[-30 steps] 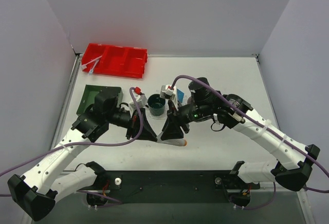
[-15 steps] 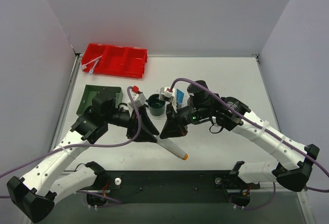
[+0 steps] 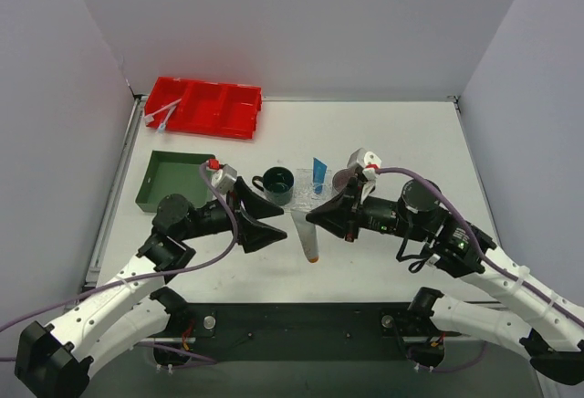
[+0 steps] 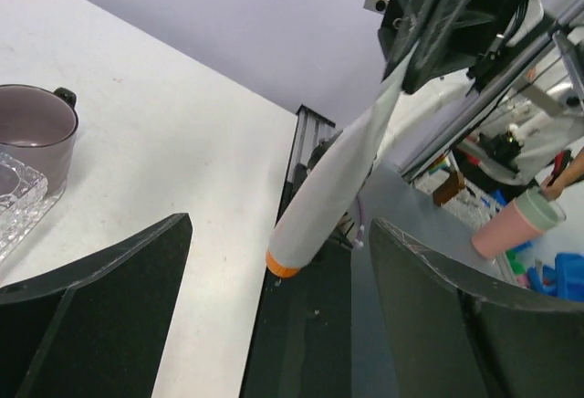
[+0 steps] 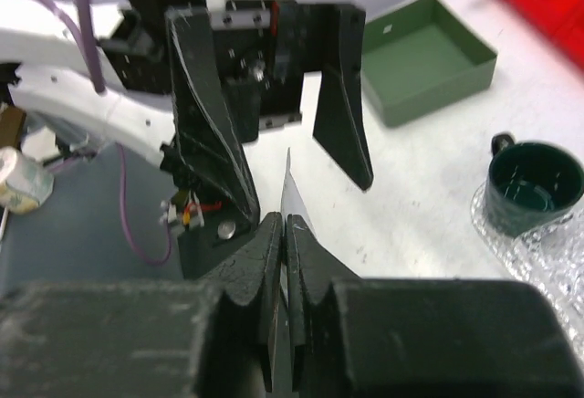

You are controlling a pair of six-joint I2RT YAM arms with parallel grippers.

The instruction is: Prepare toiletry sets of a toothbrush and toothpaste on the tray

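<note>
Status: right gripper (image 3: 308,218) clamped on white-grey toothpaste (image 3: 306,239) crimp, tube hanging cap-down, just base-side of tray (image 3: 299,191). Left gripper (image 3: 281,224) jaws apart, empty.

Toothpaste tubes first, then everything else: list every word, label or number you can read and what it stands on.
No text is readable in any view.
White-grey toothpaste tube, held in the right gripper: no print visible.
Blue toothpaste tube: too small to read.
Red bin, green tray, mug: no labels show.
Left wrist view, background clutter: too blurred.
</note>
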